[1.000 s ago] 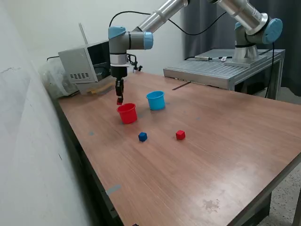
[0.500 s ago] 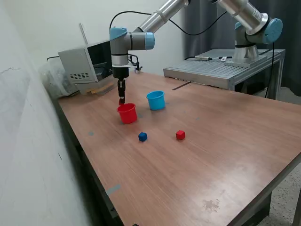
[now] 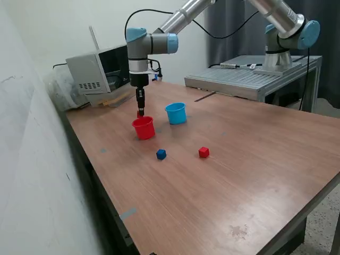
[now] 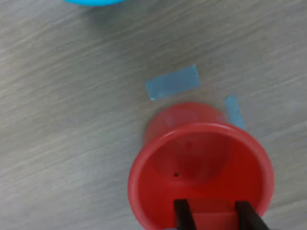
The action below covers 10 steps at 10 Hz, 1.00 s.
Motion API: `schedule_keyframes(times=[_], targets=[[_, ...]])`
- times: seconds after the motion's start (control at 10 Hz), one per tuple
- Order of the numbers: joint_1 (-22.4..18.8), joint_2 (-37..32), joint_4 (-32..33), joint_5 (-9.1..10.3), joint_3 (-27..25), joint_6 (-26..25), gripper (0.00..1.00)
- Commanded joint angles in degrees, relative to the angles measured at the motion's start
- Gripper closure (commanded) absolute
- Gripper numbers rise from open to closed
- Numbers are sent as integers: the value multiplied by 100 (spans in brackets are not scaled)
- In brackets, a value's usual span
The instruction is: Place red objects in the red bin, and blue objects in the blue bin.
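Observation:
My gripper (image 3: 140, 112) hangs just above the rim of the red bin (image 3: 143, 128), a small red cup, on its far side. It is shut on a red cube (image 3: 139, 113). In the wrist view that cube (image 4: 211, 213) sits between the dark fingers (image 4: 183, 216), over the red bin's (image 4: 192, 158) open mouth; the part of its inside that shows holds nothing. The blue bin (image 3: 176, 113), a cyan cup, stands beside the red one toward the exterior view's right; only its edge (image 4: 93, 1) shows at the wrist. A dark blue cube (image 3: 161, 154) and another red cube (image 3: 203, 152) lie nearer the front.
A grey boxy device (image 3: 93, 71) sits at the table's back on the exterior view's left. A metal bench (image 3: 249, 79) with a robot arm's base (image 3: 287, 32) stands behind on the right. Blue tape strips (image 4: 172, 81) lie flat beside the red cup.
The gripper, still holding the red cube, has shifted a little toward the exterior view's right, from beside the red cup's rim to over it. The cups and loose cubes have not moved.

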<state>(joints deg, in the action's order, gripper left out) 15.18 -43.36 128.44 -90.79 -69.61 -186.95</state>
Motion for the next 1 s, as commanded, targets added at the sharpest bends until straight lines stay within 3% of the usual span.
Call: schedule_keyframes(times=[0.0, 0.1, 0.5, 0.7, 0.9], targets=[[-50, -23, -12, 0, -35, 45, 100], [-58, -23, -21, -8, -35, 54, 0], [-76, -207, -21, -17, -166, 63, 0], [-383, -392, -30, 0, -315, 80, 0], [-961, -515, -274, 9, -517, 753, 0]])
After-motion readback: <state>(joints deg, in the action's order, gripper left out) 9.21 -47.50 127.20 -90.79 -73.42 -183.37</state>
